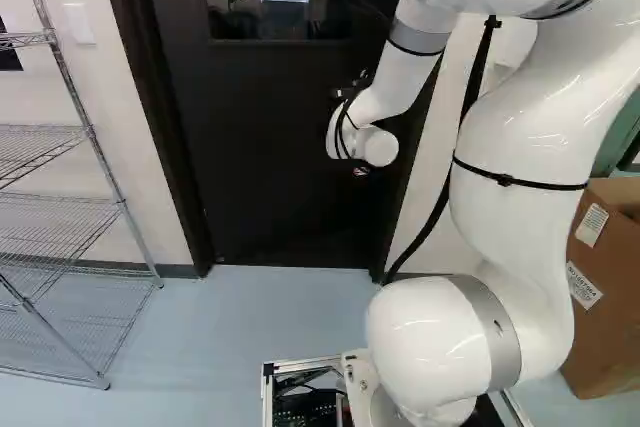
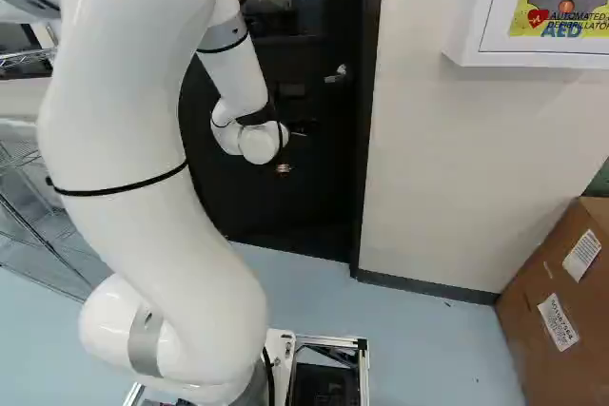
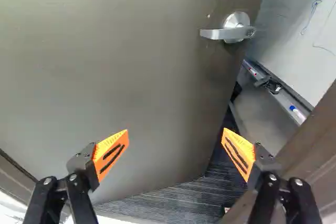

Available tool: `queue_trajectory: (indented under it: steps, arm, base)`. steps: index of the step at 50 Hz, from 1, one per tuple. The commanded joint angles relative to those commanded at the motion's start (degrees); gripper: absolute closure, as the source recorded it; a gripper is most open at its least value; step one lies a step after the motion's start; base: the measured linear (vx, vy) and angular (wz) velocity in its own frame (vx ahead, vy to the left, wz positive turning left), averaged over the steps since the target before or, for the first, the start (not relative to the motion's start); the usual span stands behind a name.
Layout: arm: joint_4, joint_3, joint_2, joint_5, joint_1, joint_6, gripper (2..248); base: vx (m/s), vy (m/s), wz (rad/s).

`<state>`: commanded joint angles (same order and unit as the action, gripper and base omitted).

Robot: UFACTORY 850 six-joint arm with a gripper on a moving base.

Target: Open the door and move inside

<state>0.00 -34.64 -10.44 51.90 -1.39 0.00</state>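
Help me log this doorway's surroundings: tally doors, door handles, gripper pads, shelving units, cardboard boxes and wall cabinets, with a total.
Dark windowed door: 1
Silver metal lever handle: 1
Orange gripper pads: 2
Silver wire shelving unit: 1
Brown cardboard box: 1
White wall cabinet: 1
Total: 7

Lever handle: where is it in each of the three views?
Wrist view: lever handle on the door, near its free edge, ahead of the open gripper.
Right base view: upper part, just right of the middle, to the right of the arm.
Left base view: can't make it out; the arm probably covers it.
Shared landmark: the dark door, in all three.
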Motion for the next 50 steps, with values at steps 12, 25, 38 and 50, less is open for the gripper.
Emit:
queue_trajectory:
  steps: [12,25,38,50]
  arm:
    - [0.00,3.33,3.00,0.00,-1.33,0.00,3]
    - [0.00,7.10,6.50,0.00,-2.63,0.00,3]
    - [0.00,10.83,10.10,0.00,-4.01,0.00,3]
    - [0.00,14.27,13.54,0.00,-5.35,0.00,3]
  base:
    - [0.000,0.000,0.000]
    - [0.000,0.000,0.000]
    - [0.000,0.000,0.000]
    - [0.000,0.000,0.000]
